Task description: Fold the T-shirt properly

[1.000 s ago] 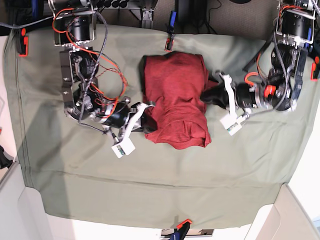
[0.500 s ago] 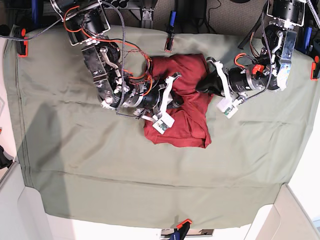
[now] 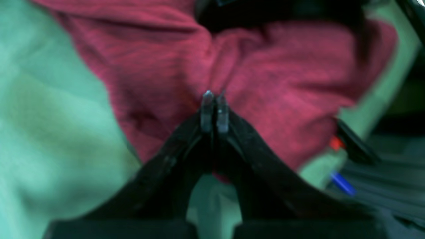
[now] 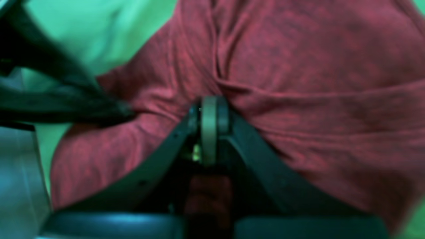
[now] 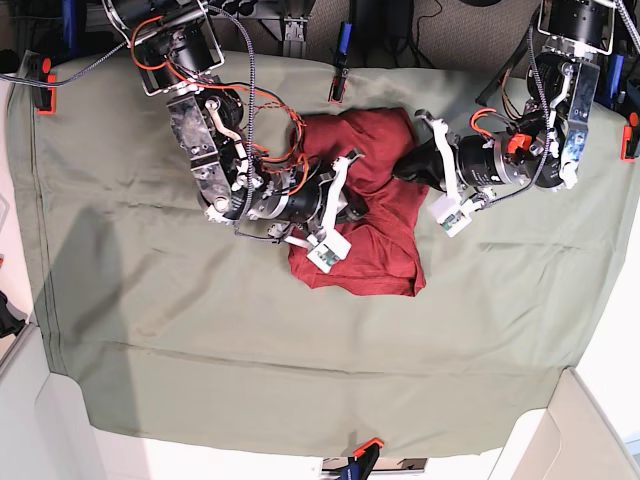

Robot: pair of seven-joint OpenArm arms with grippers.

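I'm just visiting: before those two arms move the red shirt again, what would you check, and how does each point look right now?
1. Left tool closed on the T-shirt: ok, tips meet with fabric bunched at them.
2. Right tool closed on the shirt: ok, tips together in a crease.
3. Shirt lying flat: not ok, it is crumpled and gathered.
4. Shirt fully on the green cloth: ok.
5. Arms clear of each other: cannot tell, both tools sit close over the shirt.
6. How many layers each tool pinches: cannot tell, views are blurred.

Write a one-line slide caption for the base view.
Both arms reach over a bunched maroon T-shirt on a sage-green cloth, pincers shut.
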